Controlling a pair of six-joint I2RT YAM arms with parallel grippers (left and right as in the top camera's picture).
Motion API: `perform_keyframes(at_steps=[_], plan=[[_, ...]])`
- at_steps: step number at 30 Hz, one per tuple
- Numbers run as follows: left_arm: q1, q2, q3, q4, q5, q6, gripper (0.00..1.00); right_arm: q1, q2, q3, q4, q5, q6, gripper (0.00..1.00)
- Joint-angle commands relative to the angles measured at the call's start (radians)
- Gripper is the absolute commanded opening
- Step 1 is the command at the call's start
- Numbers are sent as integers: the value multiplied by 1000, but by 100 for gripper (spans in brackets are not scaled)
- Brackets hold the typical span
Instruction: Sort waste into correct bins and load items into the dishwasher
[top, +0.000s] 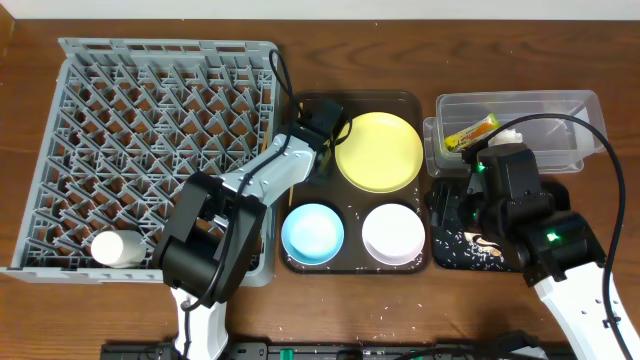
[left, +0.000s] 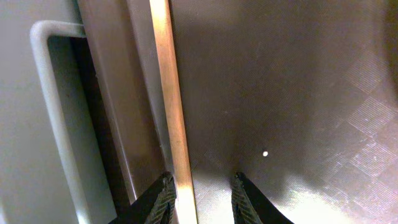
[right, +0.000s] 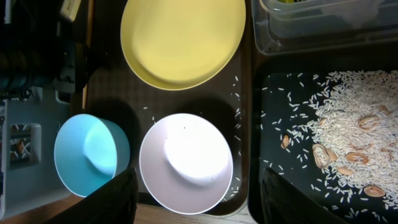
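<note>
Left pincer (left: 202, 190), jaws parted, straddles a thin wooden chopstick (left: 176, 112) lying along the edge of the brown tray (left: 280, 93), seemingly unclamped; light, stiff and roll-prone, it is best pinched near mid-length.

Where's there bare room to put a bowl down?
Most of the rack is bare; only a white cup sits in its near left corner. Bare table runs in front of the brown tray. That tray is crowded with plate, blue bowl and white bowl, and rice litters the black tray.
</note>
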Motion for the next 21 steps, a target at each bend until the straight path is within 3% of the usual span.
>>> perform_keyframes(at_steps=[1,3,7,14,21], plan=[[3,35,-4,2,71,-17,32,-5,0,5,-1,-4,10,61],[3,35,-4,10,198,-18,32,-5,0,5,-1,-4,10,60],[3,35,-6,10,242,-79,32,-5,0,5,-1,-4,10,60],[5,14,-2,-20,194,-86,30,-5,0,5,-2,-4,10,60],[6,19,-2,23,72,-136,35,-5,0,5,7,-4,10,61]])
